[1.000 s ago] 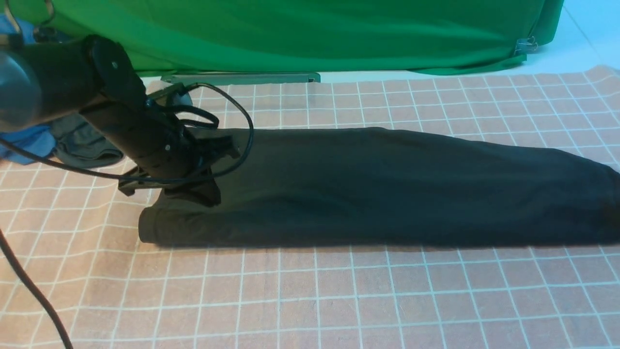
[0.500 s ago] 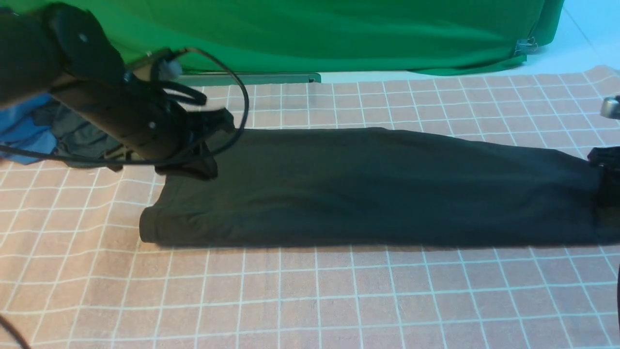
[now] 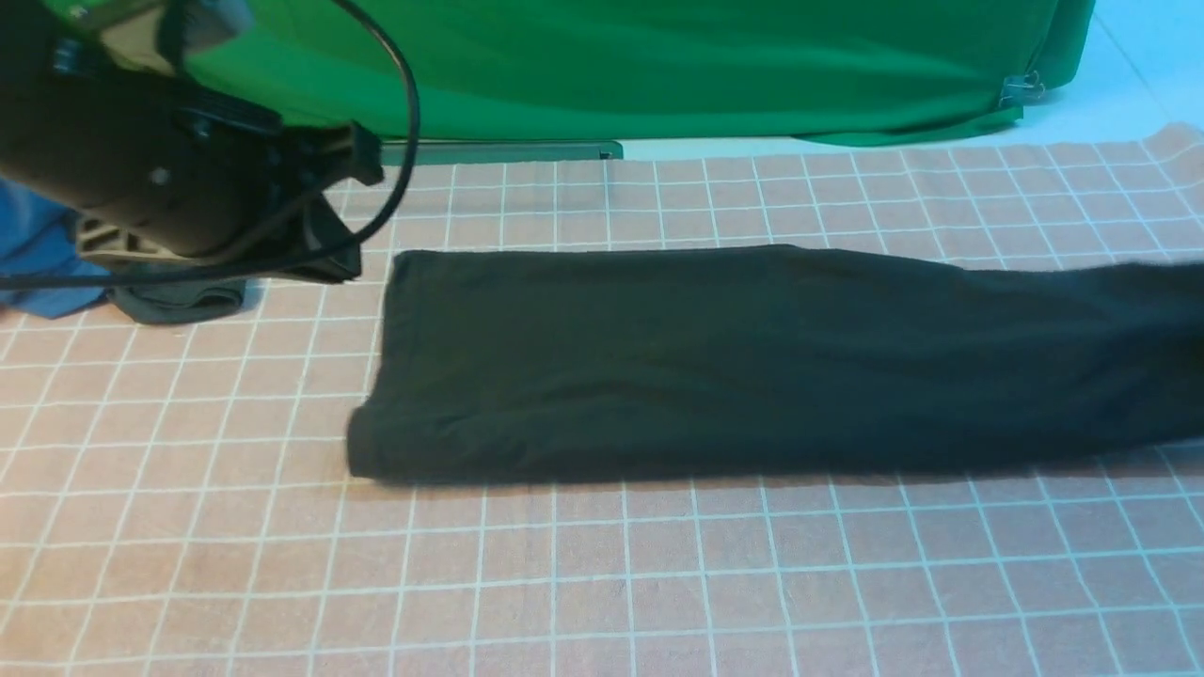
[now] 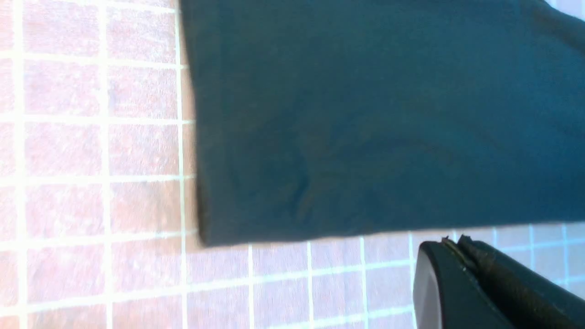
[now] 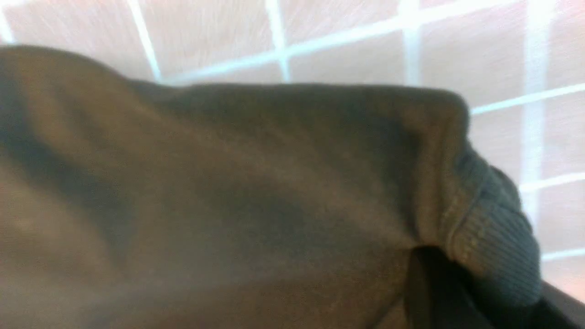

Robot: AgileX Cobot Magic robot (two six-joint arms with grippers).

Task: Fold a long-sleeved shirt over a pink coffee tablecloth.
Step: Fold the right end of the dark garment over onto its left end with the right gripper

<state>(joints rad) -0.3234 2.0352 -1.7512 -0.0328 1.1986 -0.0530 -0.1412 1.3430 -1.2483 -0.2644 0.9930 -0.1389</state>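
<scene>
Cotton this soft is light and floppy, so the long-sleeved shirt (image 3: 752, 362) will sag and bunch. It lies in a long band on the pink coffee tablecloth (image 3: 602, 583). My right hand (image 5: 429, 292) seems to be pinching its ribbed end. My left hand (image 4: 454, 256) hangs pressed together, holding nothing. I'd grab corners, not the middle.

Front view: the large black cotton long-sleeved shirt (image 3: 752, 362) runs off the right edge, so its far end isn't seen there. The black left arm (image 3: 141, 179) covers most of the crumpled blue garment (image 3: 38, 268) & part of the small dark grey-green garment (image 3: 179, 303). Left gripper (image 4: 457, 269): only a corner bit shows in the left wrist view, cut by the edge, so jaw gap can't be told. Right wrist view is blurred. The right gripper (image 5: 566, 310) is just a dark sliver by the shirt's ribbed edge, grip unclear.
</scene>
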